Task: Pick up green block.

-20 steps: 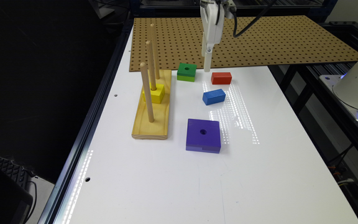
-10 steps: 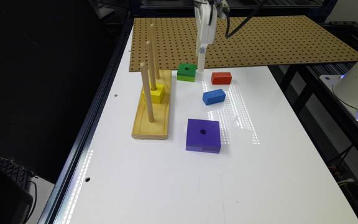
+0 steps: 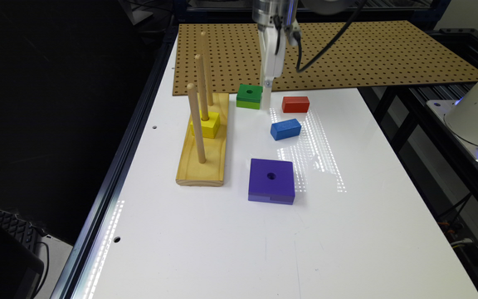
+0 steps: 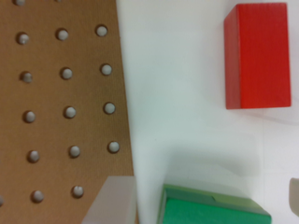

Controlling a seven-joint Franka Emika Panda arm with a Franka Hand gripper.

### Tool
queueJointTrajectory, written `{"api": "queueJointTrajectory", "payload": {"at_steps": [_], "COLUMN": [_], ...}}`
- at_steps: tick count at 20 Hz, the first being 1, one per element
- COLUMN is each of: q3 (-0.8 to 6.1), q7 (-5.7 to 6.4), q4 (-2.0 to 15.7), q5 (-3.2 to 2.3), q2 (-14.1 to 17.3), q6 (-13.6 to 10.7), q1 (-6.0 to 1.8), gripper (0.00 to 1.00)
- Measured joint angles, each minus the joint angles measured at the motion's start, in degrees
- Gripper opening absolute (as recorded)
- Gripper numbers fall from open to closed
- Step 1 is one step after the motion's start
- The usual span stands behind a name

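Gripper (image 3: 267, 93): shifted toward the exterior view's left, now just right of green block (image 3: 249, 96); fingers spread, block not yet between them, ungripped. Block sits on white table (image 3: 239, 232) beside pegboard (image 3: 347, 54) edge, left of red block (image 3: 295, 104).

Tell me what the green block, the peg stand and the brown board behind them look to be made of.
Green block: likely painted wood; matte, opaque colour in two green shades, crisp edges. Peg stand: bare or lightly varnished wood; pale yellow with visible grain, round dowels. Brown board: probably hardboard pegboard; flat, dull brown, regular rows of holes.
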Motion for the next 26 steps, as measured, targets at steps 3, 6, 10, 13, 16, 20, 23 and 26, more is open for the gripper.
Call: {"api": "queueJointTrajectory", "payload": {"at_steps": [3,6,10,13,16,20,23,26], "q3": [0.27,0.62,0.71,0.75,0.89,0.93,0.92,0.92], "q7": [0.02,0.13,0.13,0.13,0.16,0.17,0.17,0.17], "q4": [0.07,0.19,0.2,0.26,0.79,2.15,3.38,4.03], "q5": [0.0,0.0,0.0,0.0,0.0,0.0,0.0,0.0], "q2": [0.0,0.0,0.0,0.0,0.07,0.82,1.86,2.54], "q6": [0.0,0.01,0.01,0.05,0.03,0.01,-0.01,-0.01], "q1": [-0.01,0.0,-0.01,-0.01,-0.01,-0.06,-0.07,-0.07], "gripper": [1.0,1.0,1.0,1.0,1.0,1.0,1.0,1.0]}}
